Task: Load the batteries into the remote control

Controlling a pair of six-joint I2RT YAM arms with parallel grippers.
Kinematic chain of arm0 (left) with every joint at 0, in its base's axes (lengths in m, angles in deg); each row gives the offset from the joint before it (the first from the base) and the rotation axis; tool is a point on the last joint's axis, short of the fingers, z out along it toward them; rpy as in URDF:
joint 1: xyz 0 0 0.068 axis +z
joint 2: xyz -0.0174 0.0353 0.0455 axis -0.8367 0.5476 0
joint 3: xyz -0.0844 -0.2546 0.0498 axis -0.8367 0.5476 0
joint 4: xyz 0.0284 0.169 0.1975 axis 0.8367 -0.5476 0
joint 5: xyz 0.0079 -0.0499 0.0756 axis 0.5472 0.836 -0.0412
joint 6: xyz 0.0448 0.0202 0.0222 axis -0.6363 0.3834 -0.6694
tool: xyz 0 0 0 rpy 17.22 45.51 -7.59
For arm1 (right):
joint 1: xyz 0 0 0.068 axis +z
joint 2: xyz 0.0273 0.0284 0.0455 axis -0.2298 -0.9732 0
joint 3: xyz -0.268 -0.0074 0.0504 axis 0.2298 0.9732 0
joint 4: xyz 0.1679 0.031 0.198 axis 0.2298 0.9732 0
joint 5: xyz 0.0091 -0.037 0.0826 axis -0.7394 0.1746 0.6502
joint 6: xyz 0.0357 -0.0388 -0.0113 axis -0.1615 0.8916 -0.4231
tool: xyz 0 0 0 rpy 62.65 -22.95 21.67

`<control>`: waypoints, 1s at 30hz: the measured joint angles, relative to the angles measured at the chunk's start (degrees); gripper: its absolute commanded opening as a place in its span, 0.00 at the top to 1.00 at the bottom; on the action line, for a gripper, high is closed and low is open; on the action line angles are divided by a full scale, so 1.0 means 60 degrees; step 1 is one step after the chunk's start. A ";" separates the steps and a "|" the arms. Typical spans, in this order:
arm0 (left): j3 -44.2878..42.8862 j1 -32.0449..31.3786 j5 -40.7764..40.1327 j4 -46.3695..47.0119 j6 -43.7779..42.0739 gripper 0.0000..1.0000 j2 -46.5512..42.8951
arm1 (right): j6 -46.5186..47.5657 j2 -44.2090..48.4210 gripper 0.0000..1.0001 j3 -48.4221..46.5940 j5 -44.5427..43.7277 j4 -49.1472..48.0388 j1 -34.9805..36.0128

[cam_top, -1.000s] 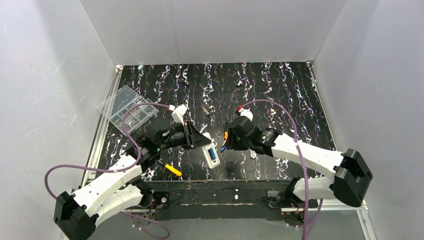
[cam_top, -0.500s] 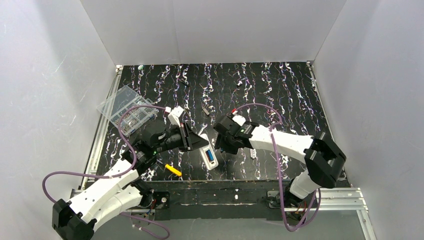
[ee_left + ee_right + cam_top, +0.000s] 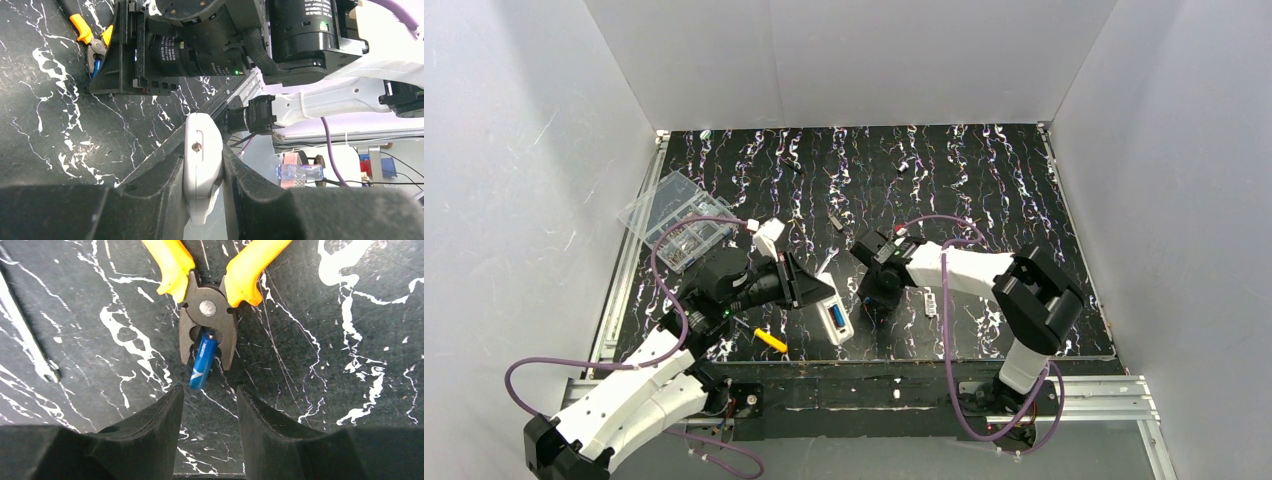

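My left gripper point(image 3: 821, 300) is shut on the white remote control point(image 3: 832, 316), held back side up over the table's front middle. One blue battery point(image 3: 835, 319) shows in its recess. In the left wrist view the remote point(image 3: 202, 162) is pinched edge-on between both fingers point(image 3: 162, 195). My right gripper point(image 3: 876, 291) points down just right of the remote. In the right wrist view it point(image 3: 208, 392) stands open, nothing between its fingers, just on the near side of another blue battery point(image 3: 202, 361). That battery lies on the table between the black jaws of the orange-handled pliers point(image 3: 207, 307).
A clear plastic compartment box point(image 3: 678, 217) sits at the left edge. A yellow-handled tool point(image 3: 771, 341) lies near the front edge under the left arm. A small white part point(image 3: 930, 304) lies right of the right gripper. Small metal bits point(image 3: 835, 222) are scattered farther back.
The right gripper has moved left and down over the pliers, its elbow swinging in toward the middle. The left arm has drawn the remote slightly left and nearer.
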 measured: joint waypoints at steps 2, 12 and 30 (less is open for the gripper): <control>0.0055 0.0015 -0.0007 -0.0084 -0.0022 1.00 -0.0055 | -0.0015 -0.0222 0.51 -0.0007 0.0076 -0.0022 -0.0015; 0.0142 0.0142 -0.0197 -0.0481 -0.0226 1.00 -0.0550 | -0.0036 -0.0736 0.99 -0.0576 -0.0120 0.0302 -0.0022; 0.0776 0.0175 0.0674 0.2823 -0.0273 1.00 0.0681 | 0.5322 0.5461 0.99 0.2863 -0.0200 -0.3220 0.0477</control>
